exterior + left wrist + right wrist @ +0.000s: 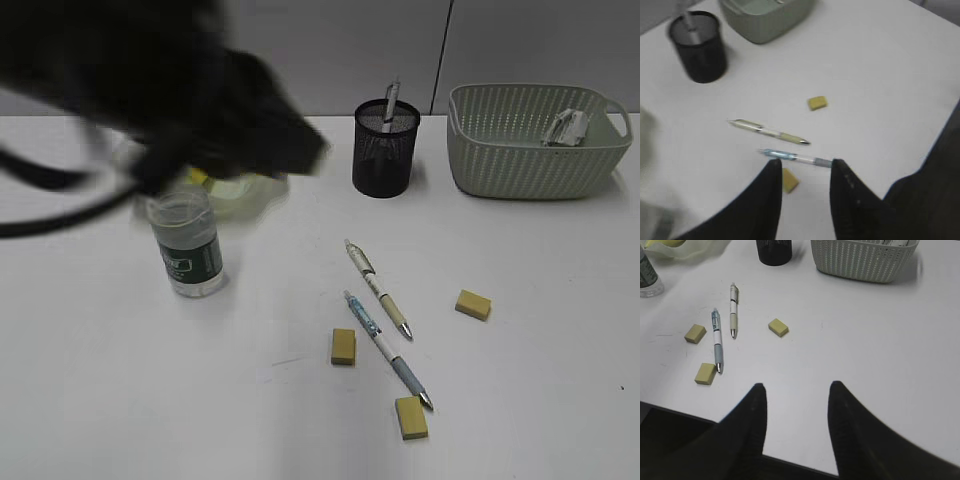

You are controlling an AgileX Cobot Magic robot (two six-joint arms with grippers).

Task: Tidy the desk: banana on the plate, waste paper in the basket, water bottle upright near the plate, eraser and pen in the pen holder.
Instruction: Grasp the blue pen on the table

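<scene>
Blue pen (796,158) just beyond left end effector (805,167)

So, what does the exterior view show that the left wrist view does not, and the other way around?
Only the exterior view shows the upright water bottle, the crumpled paper in the basket and all three erasers. Only the left wrist view clearly shows the left gripper, its jaws open and empty above the table. Both show the black pen holder with one pen inside, the basket, and two loose pens, one of them blue.
</scene>
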